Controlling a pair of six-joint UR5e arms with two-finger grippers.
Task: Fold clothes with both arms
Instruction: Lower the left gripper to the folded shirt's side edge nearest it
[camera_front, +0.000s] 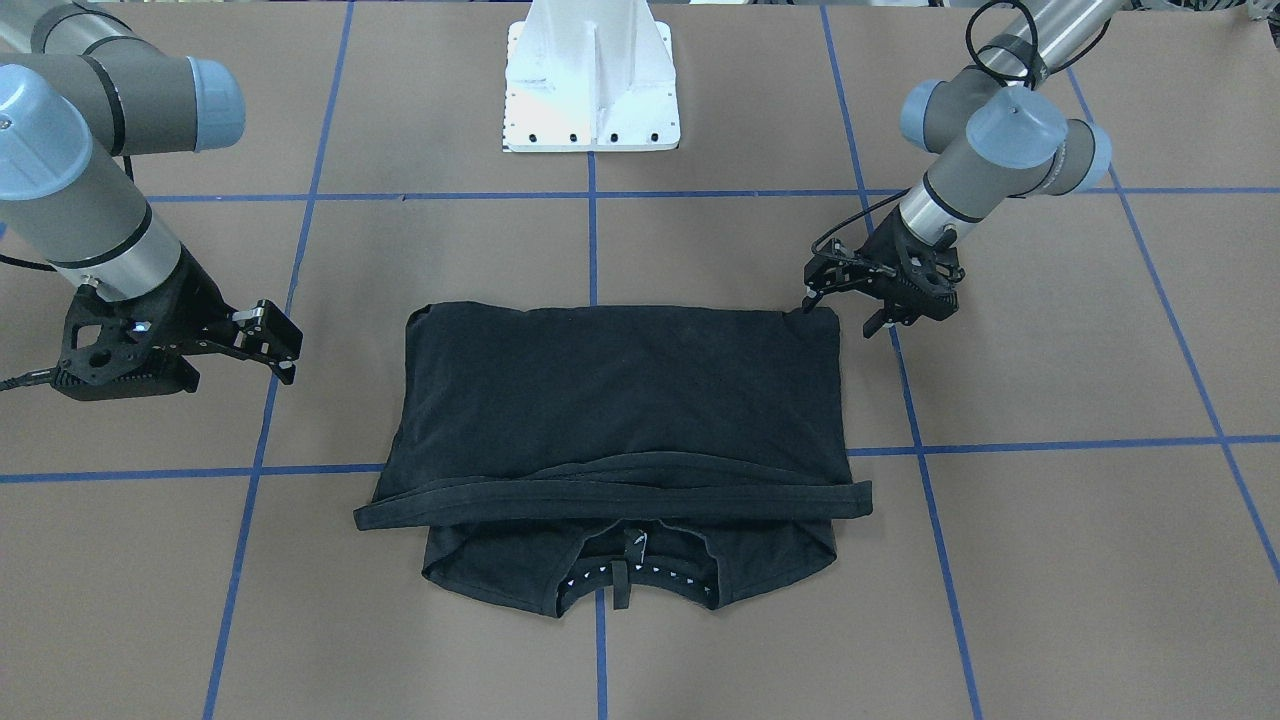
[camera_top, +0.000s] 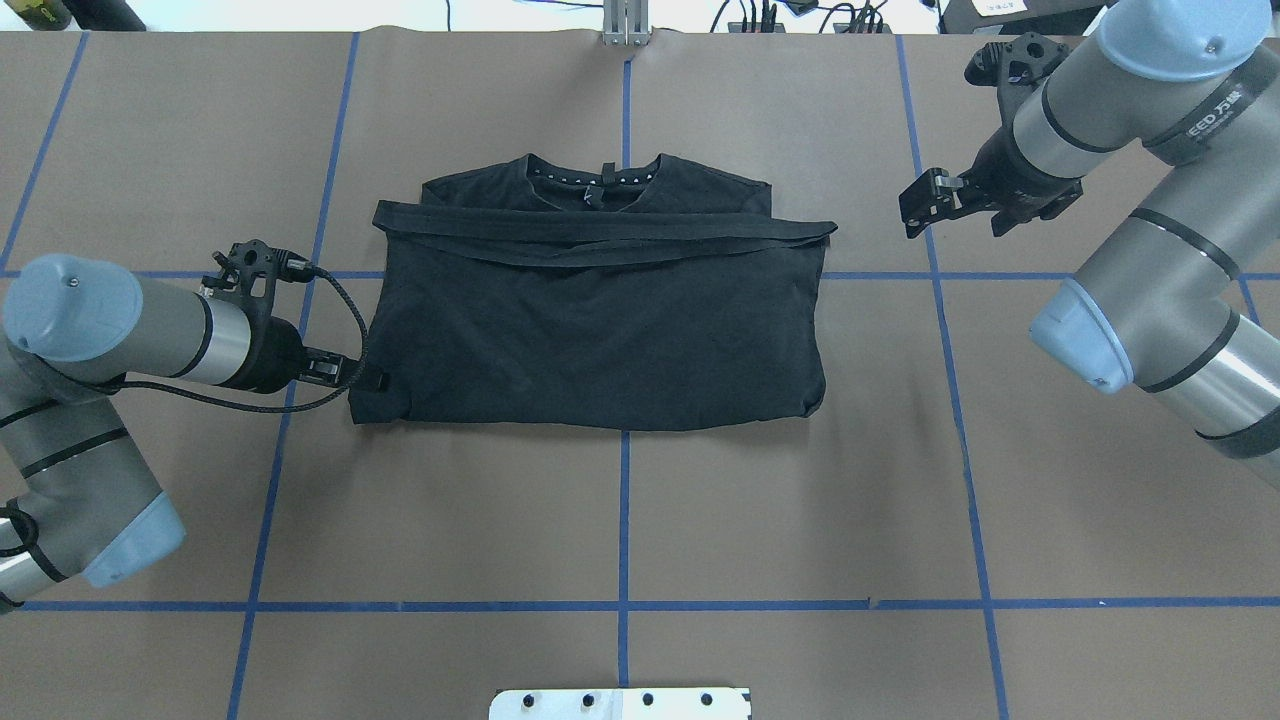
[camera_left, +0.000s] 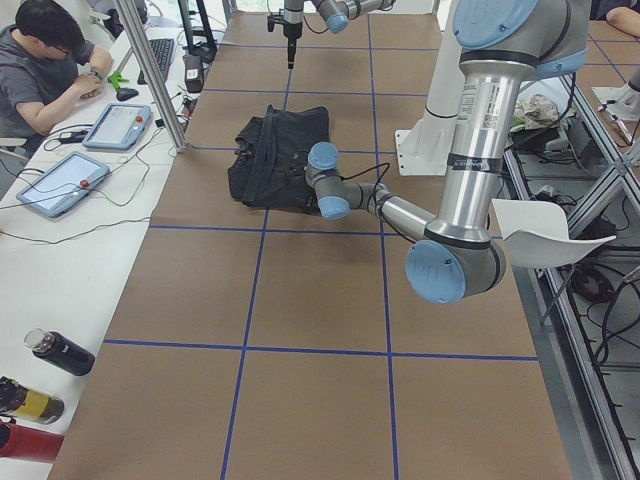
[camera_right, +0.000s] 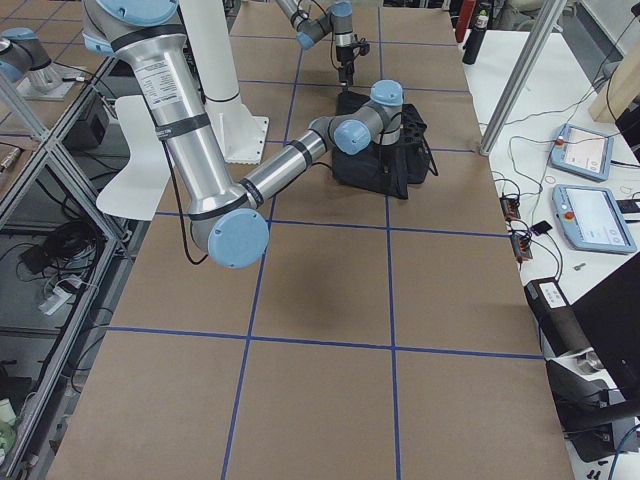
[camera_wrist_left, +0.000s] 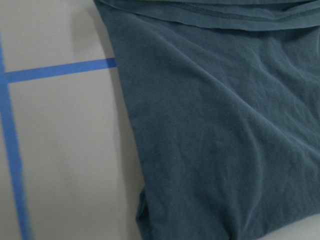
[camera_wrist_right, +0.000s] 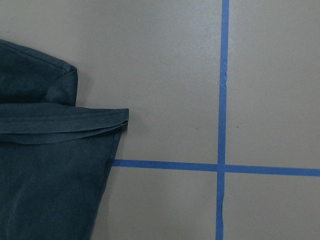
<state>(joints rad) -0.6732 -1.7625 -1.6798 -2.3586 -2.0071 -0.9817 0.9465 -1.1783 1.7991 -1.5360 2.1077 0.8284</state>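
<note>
The clothes are one black T-shirt (camera_front: 620, 390) (camera_top: 600, 330), lying flat on the brown table and folded in half. Its hem band lies across the chest just below the collar (camera_top: 590, 180), and the plain back faces up. My left gripper (camera_top: 354, 372) (camera_front: 841, 312) sits low at the shirt's corner nearest the robot's left. It looks open, with one finger over the cloth and one off it. My right gripper (camera_top: 915, 205) (camera_front: 275, 345) hovers open and empty beside the hem end, clear of the shirt. Both wrist views show shirt edges (camera_wrist_left: 225, 125) (camera_wrist_right: 45, 175) but no fingers.
Blue tape lines (camera_top: 625, 500) grid the table. The white pedestal base (camera_front: 590, 90) stands at the robot's side of the table. A person (camera_left: 40, 60) sits at a side desk with tablets (camera_left: 60, 185), and bottles (camera_left: 60, 350) lie near that desk's end.
</note>
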